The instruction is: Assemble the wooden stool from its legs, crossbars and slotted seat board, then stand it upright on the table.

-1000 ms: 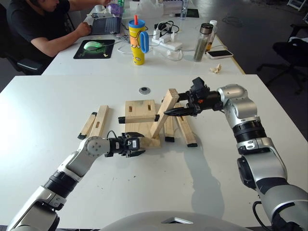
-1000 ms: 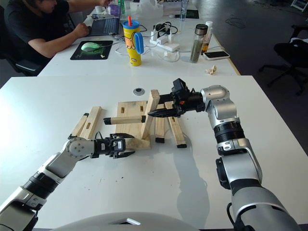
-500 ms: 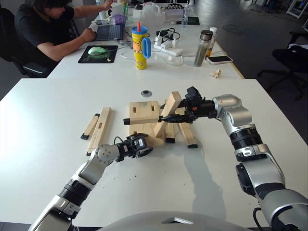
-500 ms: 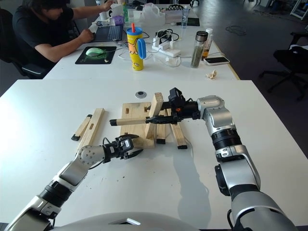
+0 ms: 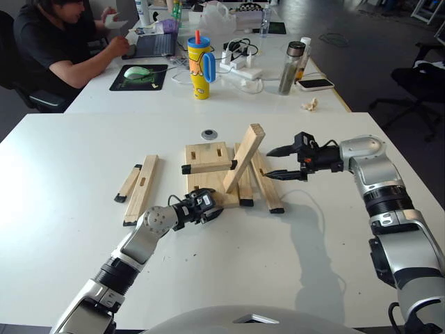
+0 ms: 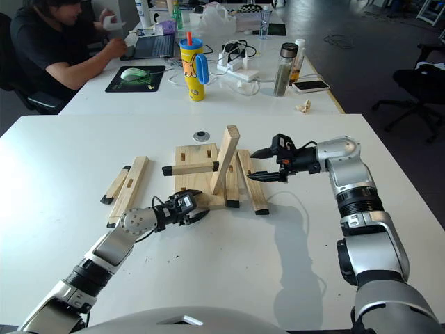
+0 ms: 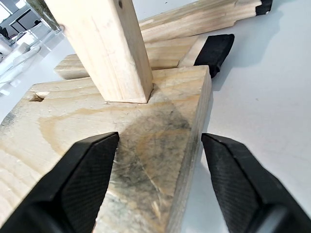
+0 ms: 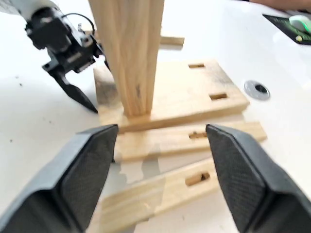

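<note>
We see the left gripper, spread wide, astride a corner of the seat board; the right gripper, spread and empty, hangs beside that board's tilted leg.

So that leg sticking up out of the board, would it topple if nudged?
Probably not: its slot in the board holds the leg up, leaning, with nothing gripping it. It looks like stiff solid wood, so it should not bend. Its square edges suggest that if it did fall, it would land flat rather than roll.
</note>
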Robot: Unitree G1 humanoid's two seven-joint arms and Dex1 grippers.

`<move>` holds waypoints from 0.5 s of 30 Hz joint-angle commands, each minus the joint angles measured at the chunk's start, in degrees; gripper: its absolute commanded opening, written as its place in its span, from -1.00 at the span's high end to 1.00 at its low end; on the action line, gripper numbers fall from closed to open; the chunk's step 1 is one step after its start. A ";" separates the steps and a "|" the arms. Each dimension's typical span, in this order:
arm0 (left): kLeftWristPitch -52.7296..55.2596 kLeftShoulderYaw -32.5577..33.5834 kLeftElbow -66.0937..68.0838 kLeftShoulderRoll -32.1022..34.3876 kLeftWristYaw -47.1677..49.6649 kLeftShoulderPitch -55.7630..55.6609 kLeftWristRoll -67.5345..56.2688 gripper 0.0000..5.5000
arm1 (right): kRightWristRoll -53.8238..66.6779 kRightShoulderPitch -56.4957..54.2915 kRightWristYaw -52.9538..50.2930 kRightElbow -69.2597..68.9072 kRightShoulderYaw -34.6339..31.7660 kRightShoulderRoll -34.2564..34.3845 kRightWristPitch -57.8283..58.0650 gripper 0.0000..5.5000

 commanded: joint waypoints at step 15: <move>16.30 -0.21 5.61 1.89 2.06 7.69 2.62 -0.15 | 0.07 19.92 -62.68 -44.20 -7.15 32.77 54.30 -0.22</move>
